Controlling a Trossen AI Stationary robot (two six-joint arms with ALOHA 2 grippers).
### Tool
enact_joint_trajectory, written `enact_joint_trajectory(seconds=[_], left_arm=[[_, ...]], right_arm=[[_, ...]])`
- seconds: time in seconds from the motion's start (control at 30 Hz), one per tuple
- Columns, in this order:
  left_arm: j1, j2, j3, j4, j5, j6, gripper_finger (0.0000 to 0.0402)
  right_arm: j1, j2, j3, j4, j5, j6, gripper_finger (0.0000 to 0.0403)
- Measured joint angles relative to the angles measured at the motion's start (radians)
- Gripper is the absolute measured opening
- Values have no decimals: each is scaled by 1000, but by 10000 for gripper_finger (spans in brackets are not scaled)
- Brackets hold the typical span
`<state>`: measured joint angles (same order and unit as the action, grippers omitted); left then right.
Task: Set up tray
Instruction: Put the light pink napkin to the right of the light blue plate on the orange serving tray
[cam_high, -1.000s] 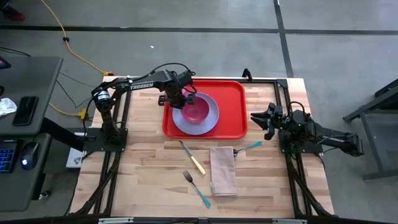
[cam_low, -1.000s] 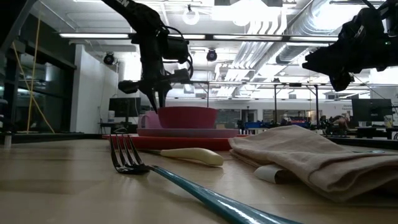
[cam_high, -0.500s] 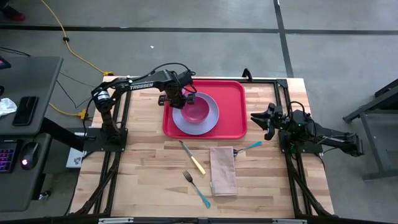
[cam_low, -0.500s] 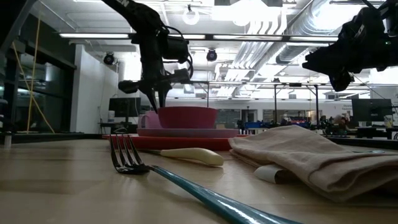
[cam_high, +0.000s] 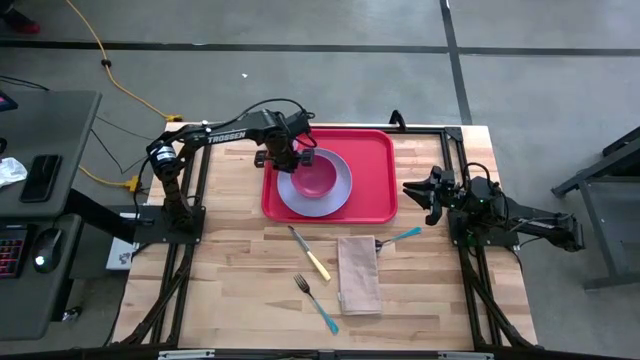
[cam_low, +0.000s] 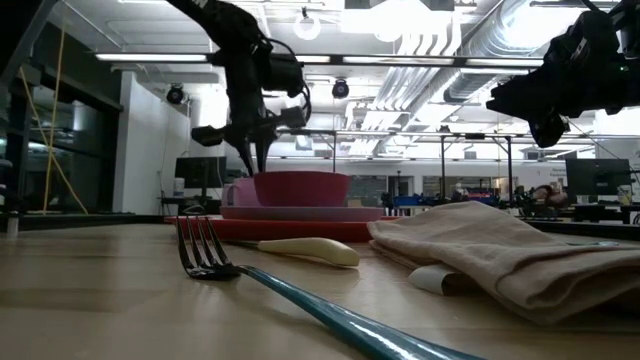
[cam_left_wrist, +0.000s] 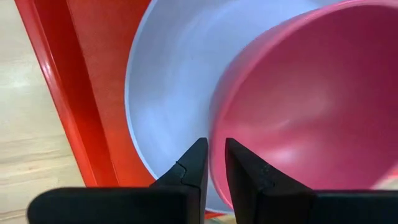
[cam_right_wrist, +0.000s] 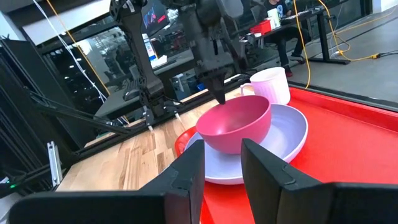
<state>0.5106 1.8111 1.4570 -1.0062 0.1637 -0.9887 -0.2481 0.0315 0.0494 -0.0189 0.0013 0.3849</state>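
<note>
Left gripper (cam_high: 289, 163) hovers at the pink bowl's (cam_high: 314, 176) rim, fingers (cam_left_wrist: 194, 163) nearly together, holding nothing. Bowl sits on the lavender plate (cam_high: 337, 196) in the red tray (cam_high: 377, 170) at the table's far middle. Best lift straight up, clear of rim. Right gripper (cam_high: 413, 189) waits beside the tray, slightly parted, empty.

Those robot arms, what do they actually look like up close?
Both are dark, jointed arms. The left arm carries white TROSSEN lettering along one link and loops of black cable near its wrist. The right arm is the same dark build. Each ends in a gripper, left gripper and right gripper, with two flat black angular fingers.
</note>
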Motion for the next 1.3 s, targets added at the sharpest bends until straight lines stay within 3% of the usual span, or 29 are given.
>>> enact_joint_trajectory(seconds=[0.2, 0.4, 0.67, 0.93, 1.13, 1.3], left_arm=[[0, -1, 125, -102, -43, 40, 86], [0, -2, 315, -311, -124, 71, 86], [-42, -5, 632, -568, -308, 109, 86], [-144, -145, 686, -566, -322, 210, 86], [-292, -264, 684, -565, -439, 164, 86], [-436, -346, 609, -565, -495, 70, 86]], right_arm=[[0, 0, 0, 0, -2, 0, 83], [0, 0, 0, 0, -16, 38, 83], [0, 0, 0, 0, -201, 133, 83], [0, 0, 0, 1, -353, 221, 83], [18, 8, 0, 36, -353, 222, 83], [63, 46, 9, 55, -350, 247, 83]])
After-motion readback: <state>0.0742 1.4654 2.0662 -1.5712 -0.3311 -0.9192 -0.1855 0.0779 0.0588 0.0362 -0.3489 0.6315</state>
